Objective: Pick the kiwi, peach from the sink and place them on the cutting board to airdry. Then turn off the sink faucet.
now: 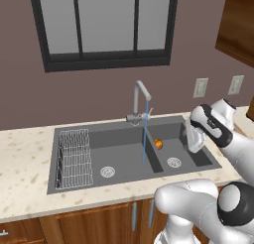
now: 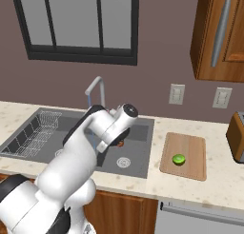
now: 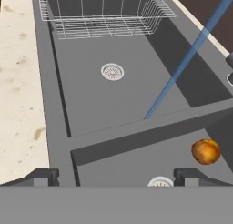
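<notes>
Though near the open claw (image 3: 113,176); peach (image 3: 205,151) apart, beyond one tip

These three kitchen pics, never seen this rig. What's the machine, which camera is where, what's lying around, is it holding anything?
It's a rendered kitchen with a white robot arm on a base that can drive. Two pictures come from cameras on the base, behind the arm to its left and right. The third looks along the claw from the hand.

The sink is dark grey, with two basins and a wire rack at one end. The faucet is running, a blue stream falling into it. The peach lies in the basin beneath the claw. The kiwi sits on the cutting board on the counter.

The claw is open and holds nothing.
</notes>
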You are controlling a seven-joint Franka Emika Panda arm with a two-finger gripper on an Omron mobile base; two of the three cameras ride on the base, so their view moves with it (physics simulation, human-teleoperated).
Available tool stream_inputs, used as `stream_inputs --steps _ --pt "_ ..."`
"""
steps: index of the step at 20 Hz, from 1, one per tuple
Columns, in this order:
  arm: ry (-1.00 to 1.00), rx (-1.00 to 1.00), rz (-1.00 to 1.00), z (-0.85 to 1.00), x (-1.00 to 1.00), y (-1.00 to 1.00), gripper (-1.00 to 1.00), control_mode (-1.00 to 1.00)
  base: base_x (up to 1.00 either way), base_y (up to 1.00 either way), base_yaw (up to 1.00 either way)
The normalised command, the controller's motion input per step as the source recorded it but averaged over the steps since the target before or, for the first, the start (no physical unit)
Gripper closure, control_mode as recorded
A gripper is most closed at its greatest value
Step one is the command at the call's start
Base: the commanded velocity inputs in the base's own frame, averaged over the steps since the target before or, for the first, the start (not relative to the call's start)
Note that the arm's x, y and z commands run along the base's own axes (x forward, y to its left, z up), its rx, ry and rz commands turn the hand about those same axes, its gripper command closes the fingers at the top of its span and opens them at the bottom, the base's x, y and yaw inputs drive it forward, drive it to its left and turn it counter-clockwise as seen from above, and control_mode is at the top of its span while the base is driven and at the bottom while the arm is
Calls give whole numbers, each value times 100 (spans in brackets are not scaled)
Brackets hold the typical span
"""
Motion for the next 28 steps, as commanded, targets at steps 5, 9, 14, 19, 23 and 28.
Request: stream_inputs --steps 5,9,14,19,23,28 --pt "0 0 0 -12 3 0 -100 -100 0 0 0" --pt "0 0 1 -17 7 0 -100 -100 0 0 0" --pt "0 0 2 -14 16 0 -100 -100 0 0 0" --pt "0 0 3 -12 18 0 -100 -100 0 0 0" --pt "0 0 4 -13 17 0 -100 -100 0 0 0" --pt "0 0 4 -12 19 0 -100 -100 0 0 0"
